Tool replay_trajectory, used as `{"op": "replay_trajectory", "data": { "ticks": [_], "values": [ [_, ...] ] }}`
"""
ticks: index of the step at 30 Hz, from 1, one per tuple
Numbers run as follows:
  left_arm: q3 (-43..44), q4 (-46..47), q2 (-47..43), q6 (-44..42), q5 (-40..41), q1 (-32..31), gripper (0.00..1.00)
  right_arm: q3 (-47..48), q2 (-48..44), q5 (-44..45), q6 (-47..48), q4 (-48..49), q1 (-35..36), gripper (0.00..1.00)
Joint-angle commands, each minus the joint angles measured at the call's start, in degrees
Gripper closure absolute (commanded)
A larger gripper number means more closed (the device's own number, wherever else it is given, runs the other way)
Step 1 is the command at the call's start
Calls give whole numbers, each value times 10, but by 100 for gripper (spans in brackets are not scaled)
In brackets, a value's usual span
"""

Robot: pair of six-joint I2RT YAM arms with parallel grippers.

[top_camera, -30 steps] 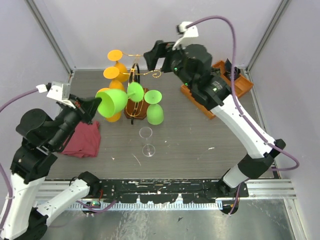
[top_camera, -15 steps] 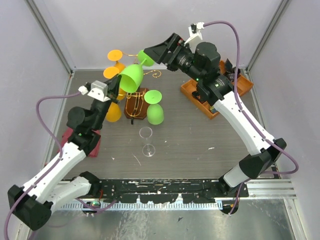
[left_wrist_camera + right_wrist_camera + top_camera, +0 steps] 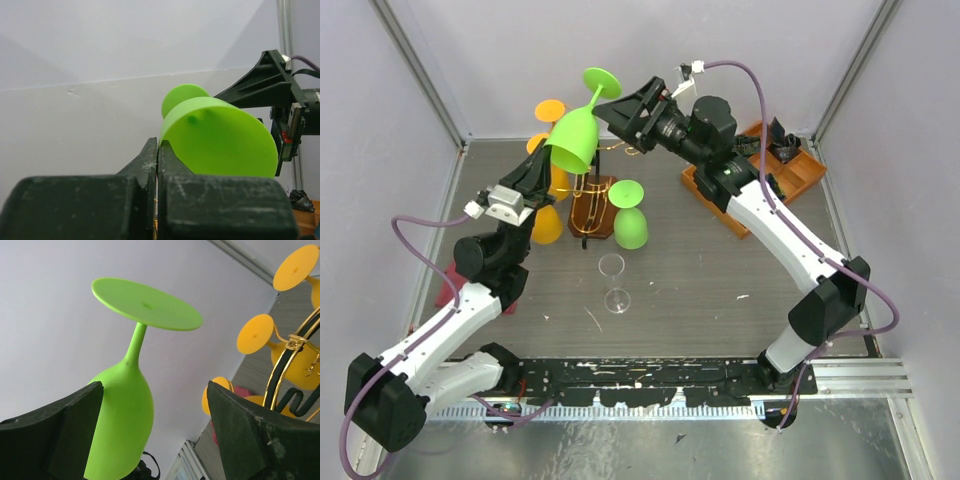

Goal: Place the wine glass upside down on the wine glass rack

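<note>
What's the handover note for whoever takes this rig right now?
Left gripper: shut on the bowl rim of the lime-green plastic wine glass, held foot-up.
Right gripper: open, fingers flanking the glass, not gripping.
Gold-wire wine glass rack on wooden base: mid-table, near the raised glass.
Done: glass lifted, inverted.
Left: slide its foot onto a free rack arm, release.
</note>
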State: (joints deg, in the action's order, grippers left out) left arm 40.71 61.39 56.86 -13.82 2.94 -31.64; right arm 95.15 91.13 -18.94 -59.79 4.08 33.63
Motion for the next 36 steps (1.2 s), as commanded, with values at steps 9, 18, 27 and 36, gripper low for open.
{"op": "replay_trajectory", "data": {
  "ticks": [9,18,27,36],
  "values": [
    [-17,61,0,-3,-2,1,100,5,21,-38,-56,123,-3,14],
    [-17,87,25,27,-2,1,100,10,47,-62,-82,157,-2,32],
    [-15,103,44,39,3,1,100,22,71,-92,-97,182,-2,54],
    [-24,124,46,64,-3,1,100,29,88,-94,-105,190,-2,56]
  ]
}}
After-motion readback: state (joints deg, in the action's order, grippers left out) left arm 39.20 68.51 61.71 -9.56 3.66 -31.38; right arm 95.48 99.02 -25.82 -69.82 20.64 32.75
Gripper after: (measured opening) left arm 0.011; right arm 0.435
